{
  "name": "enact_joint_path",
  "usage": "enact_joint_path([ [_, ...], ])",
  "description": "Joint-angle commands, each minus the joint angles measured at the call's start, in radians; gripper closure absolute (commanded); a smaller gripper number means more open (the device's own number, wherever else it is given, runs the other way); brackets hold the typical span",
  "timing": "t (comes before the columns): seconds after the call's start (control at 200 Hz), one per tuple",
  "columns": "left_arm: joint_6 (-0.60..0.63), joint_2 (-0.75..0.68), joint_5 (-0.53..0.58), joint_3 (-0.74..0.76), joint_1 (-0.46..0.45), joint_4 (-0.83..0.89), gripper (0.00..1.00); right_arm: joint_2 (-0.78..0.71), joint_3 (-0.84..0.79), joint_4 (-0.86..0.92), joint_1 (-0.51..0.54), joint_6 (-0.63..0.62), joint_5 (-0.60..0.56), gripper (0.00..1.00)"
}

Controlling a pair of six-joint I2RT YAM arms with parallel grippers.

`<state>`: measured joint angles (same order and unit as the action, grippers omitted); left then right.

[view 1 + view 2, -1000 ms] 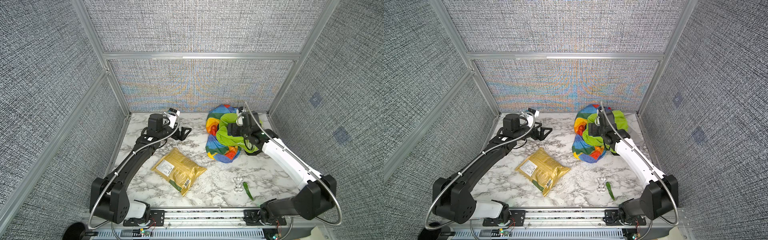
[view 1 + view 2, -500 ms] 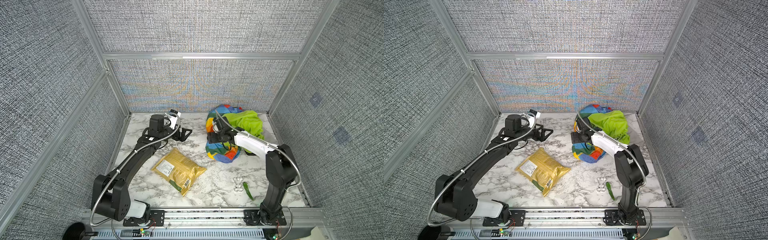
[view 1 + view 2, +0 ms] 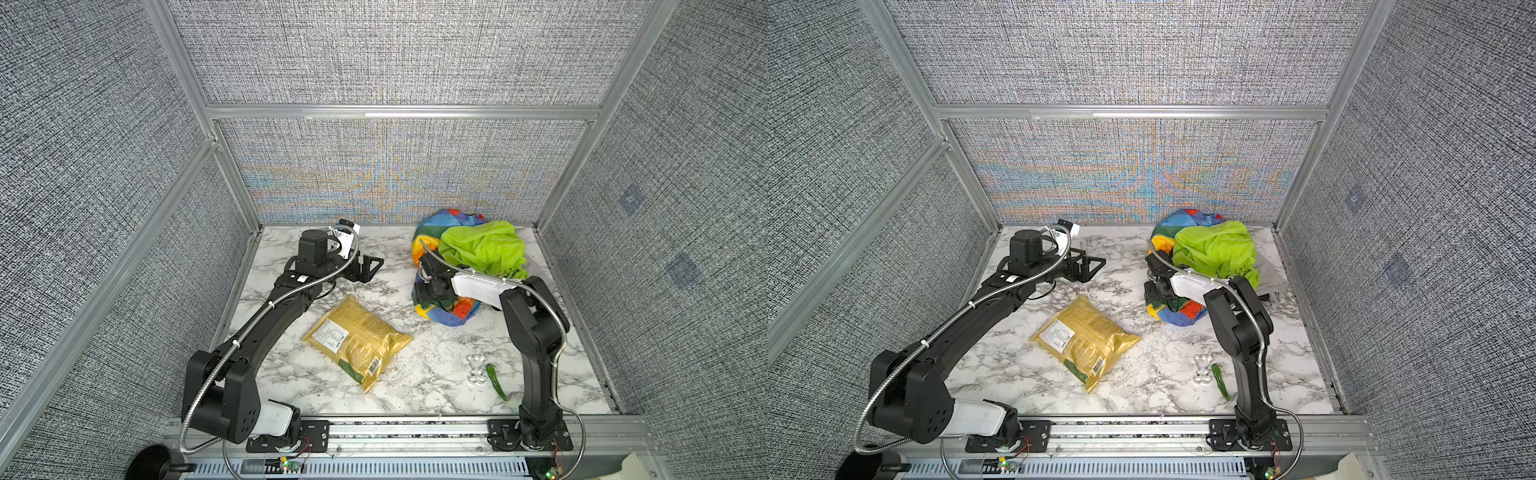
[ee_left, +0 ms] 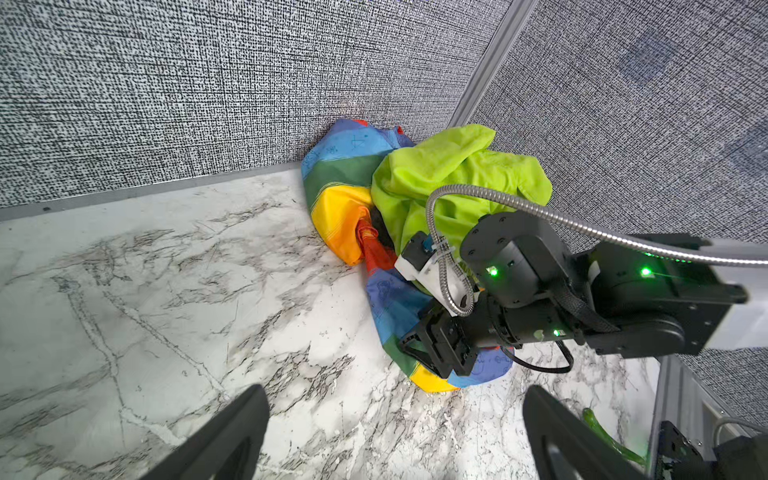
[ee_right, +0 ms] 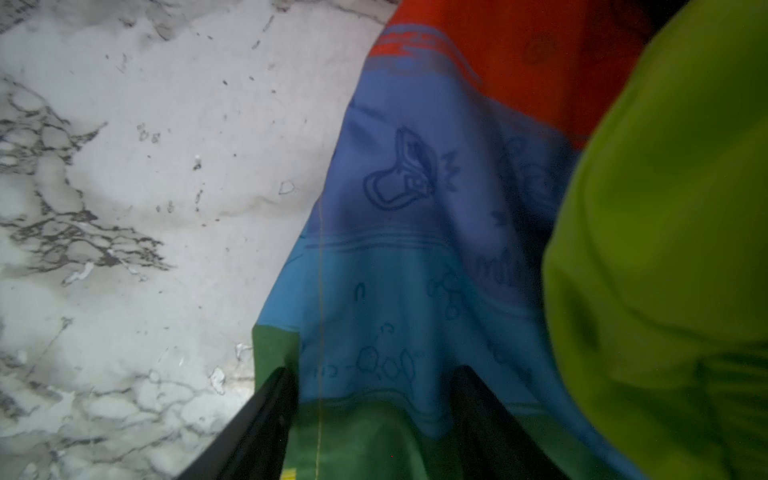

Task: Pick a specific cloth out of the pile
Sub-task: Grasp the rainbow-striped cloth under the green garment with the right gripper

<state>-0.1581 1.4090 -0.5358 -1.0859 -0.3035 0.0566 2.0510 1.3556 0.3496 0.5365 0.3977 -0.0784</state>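
Cloth of thin, shiny fabric in rainbow patches of red, orange, yellow, green and blue lies in the heap of crumpled cloths on the white marble tabletop, beyond and to the right of the flat gold snack bag and apart from it. A plain lime-green cloth sits on top of the rainbow cloth, and a plain grey cloth shows at the heap's side farthest from the bag. The right gripper is down on the heap's bag-facing edge, its black fingers straddling a blue-and-green fold of the rainbow cloth; whether they pinch it cannot be told. The left gripper hovers straight beyond the bag, spread wide, holding nothing, facing the heap.
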Motion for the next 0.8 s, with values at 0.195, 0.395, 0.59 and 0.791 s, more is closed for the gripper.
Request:
enact_joint_path([
  [0.195, 0.001, 0.002, -0.003, 0.0, 0.0, -0.041, 0.02, 0.007, -0.042, 0.004, 0.009, 0.014, -0.038, 0.68],
  [0.395, 0.003, 0.004, 0.0, 0.0, 0.0, -0.041, 0.02, -0.043, -0.046, -0.006, 0.009, 0.014, -0.048, 0.96],
  [0.59, 0.005, 0.003, 0.003, 0.0, 0.0, -0.041, 0.02, -0.12, -0.037, -0.014, 0.011, 0.01, -0.015, 1.0],
  [0.791, 0.009, -0.002, 0.007, 0.003, 0.0, -0.041, 0.02, -0.187, -0.004, 0.005, 0.015, 0.006, 0.011, 1.0],
])
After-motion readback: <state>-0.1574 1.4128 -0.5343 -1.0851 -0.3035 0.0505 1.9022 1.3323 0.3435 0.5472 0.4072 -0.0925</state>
